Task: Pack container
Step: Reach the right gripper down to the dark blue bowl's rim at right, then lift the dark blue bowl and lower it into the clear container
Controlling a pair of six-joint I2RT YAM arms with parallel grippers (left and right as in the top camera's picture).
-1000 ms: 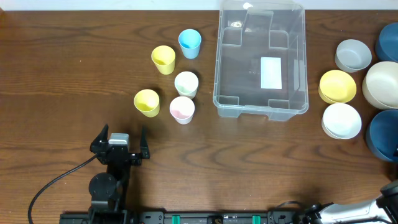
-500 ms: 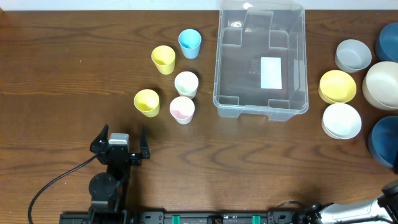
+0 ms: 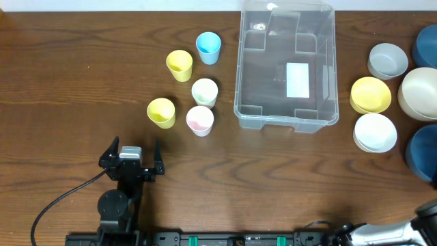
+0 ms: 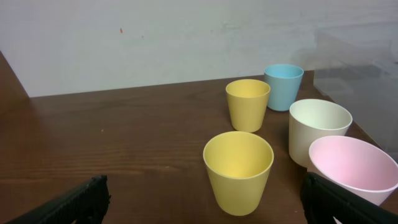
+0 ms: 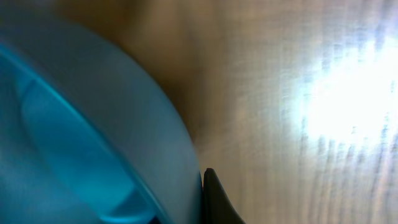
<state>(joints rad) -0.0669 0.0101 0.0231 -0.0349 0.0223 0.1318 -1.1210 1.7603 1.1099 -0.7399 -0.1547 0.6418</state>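
The clear container (image 3: 239,82) stands at the back centre of the table, with only its white label (image 3: 297,79) showing inside. My left gripper (image 3: 133,154) is open near the front left, pointing at the cups. In the left wrist view it (image 4: 205,198) has a yellow cup (image 4: 239,168) just ahead of its spread fingers. My right gripper is out of the overhead view at the far right edge. In the right wrist view one black fingertip (image 5: 211,196) presses against the rim of a dark blue bowl (image 5: 81,137); the other finger is hidden behind that bowl.
Several small cups stand left of the container: yellow (image 3: 161,112), pink (image 3: 199,120), cream (image 3: 204,91), yellow (image 3: 179,65), blue (image 3: 208,48). Right of it sit bowls: grey (image 3: 388,60), yellow (image 3: 371,94), white (image 3: 375,132), cream (image 3: 420,92), two dark blue (image 3: 427,44) (image 3: 422,156).
The lower dark blue bowl at the right edge has shifted slightly toward the front right. The left arm and the cups have not moved.
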